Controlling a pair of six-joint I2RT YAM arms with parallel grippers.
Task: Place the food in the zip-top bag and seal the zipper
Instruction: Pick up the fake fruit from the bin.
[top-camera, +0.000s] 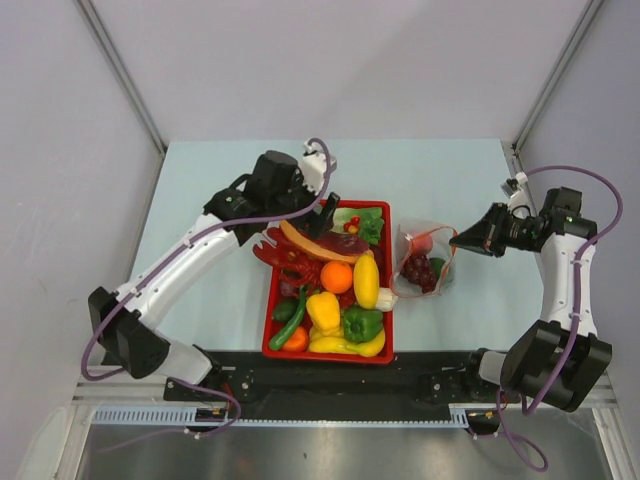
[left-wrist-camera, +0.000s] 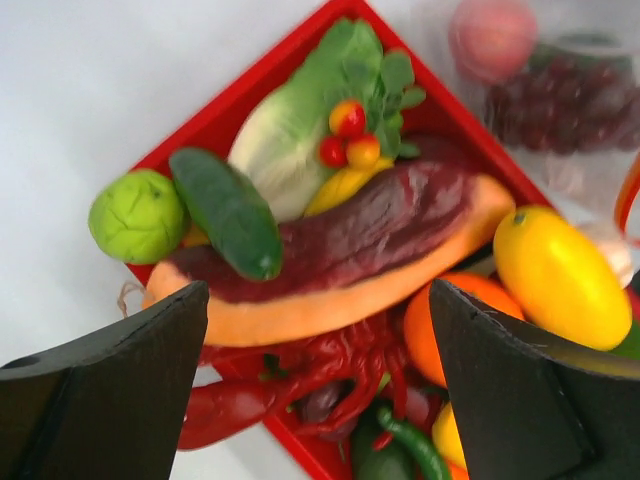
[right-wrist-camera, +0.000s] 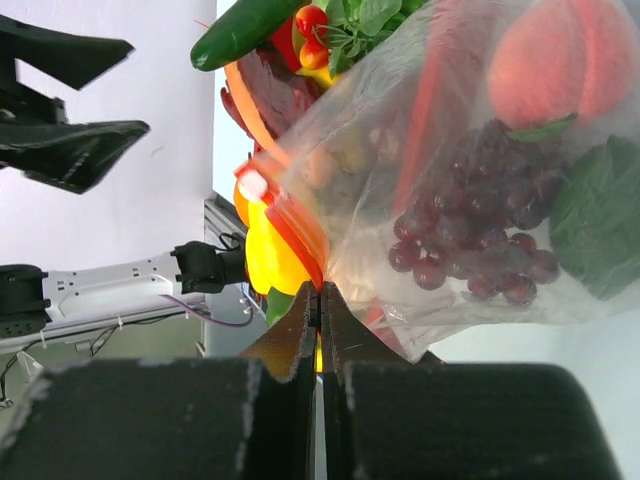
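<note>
The clear zip-top bag (top-camera: 425, 262) lies just right of the red tray (top-camera: 270, 325). It holds a pink peach (right-wrist-camera: 555, 60), a purple grape bunch (right-wrist-camera: 480, 220) and a dark green piece (right-wrist-camera: 600, 220). My right gripper (top-camera: 460, 240) is shut on the bag's edge by the orange-red zipper (right-wrist-camera: 300, 235); it also shows in the right wrist view (right-wrist-camera: 320, 292). My left gripper (top-camera: 328, 215) is open and empty above the tray's far left part, over the meat slice (left-wrist-camera: 330, 380). An orange (top-camera: 337, 277) and a yellow lemon (top-camera: 366, 280) lie in the tray.
The tray also holds yellow (top-camera: 323, 310) and green (top-camera: 362, 323) peppers, a cucumber (left-wrist-camera: 225, 210), a meat slice (left-wrist-camera: 380, 225), lettuce (left-wrist-camera: 300, 130) and a small green ball (left-wrist-camera: 138, 215). A black rail (top-camera: 330, 385) runs along the near table edge.
</note>
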